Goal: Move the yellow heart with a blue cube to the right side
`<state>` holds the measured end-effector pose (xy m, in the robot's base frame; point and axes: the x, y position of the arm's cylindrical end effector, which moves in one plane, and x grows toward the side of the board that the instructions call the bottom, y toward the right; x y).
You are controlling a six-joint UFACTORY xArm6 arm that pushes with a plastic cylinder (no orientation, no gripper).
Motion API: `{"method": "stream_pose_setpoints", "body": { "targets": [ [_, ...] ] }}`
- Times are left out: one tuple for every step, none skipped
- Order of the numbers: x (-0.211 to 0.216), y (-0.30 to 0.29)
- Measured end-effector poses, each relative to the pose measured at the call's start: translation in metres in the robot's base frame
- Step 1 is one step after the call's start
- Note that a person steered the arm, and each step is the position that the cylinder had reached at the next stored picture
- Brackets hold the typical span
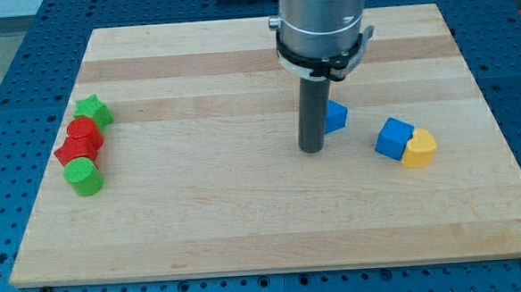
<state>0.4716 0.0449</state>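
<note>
Since my tip (312,149), a bare rod with no claw to open or close, stands left of the blue cube (392,139) touching the yellow heart (419,147), both lie rightward on the wooden surface (201,212).

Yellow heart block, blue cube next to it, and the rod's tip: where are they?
yellow heart block (419,147), camera view, on its top face.
blue cube (392,139), camera view, on its front face.
my tip (312,150), camera view, on the rod's very end.
</note>
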Motion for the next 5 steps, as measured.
{"method": "stream_pose_setpoints", "body": {
  "targets": [
    [0.028, -0.005],
    [0.043, 0.013],
    [0.018, 0.038],
    [-0.004, 0.08],
    [-0.012, 0.127]
  ]
}}
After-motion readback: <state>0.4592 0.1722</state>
